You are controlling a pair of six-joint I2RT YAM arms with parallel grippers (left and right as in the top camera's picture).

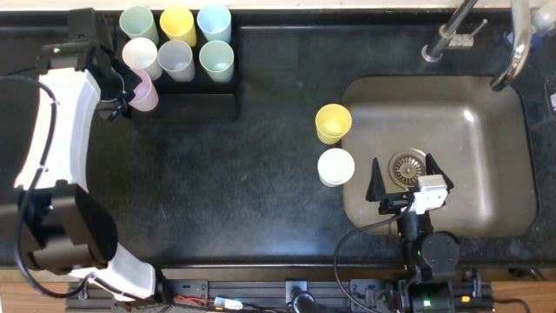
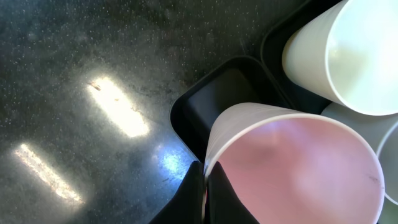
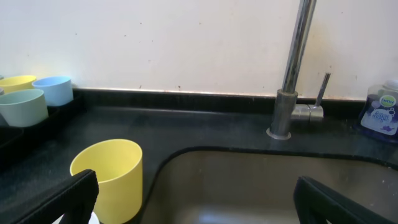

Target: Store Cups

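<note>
Cups (image 1: 176,59) stand six together in a black tray (image 1: 200,106) at the far left of the dark surface (image 1: 243,200), filling its two back rows, all upright with their mouths up. The row of the tray nearest the arms has bare compartments.

At the left end of that row is a pink cup (image 1: 143,89), mouth up and held by the left tool (image 1: 122,87). In the left wrist view the left tool (image 2: 204,190) is closed narrow on the wall of the pink cup (image 2: 292,168), one finger outside the rim and one inside. The cup hangs over a bare corner compartment of the tray (image 2: 214,99), just beside a white cup in the tray (image 2: 348,50). Whether its base touches the tray cannot be told.

Two more cups stand loose on the surface just beside the left rim of the sink (image 1: 486,130). The yellow cup (image 1: 333,123) is the one farther from the arms. The loose white cup (image 1: 335,166) is just beside it on the near side.

The right tool (image 1: 406,174) is spread wide with nothing between its fingers, over the sink near the drain (image 1: 408,165). From the right wrist view the yellow cup (image 3: 109,177) is close to one finger of the right tool (image 3: 199,190). The tap (image 3: 292,74) rises behind the sink, and a soap bottle (image 3: 380,118) stands beyond it.
</note>
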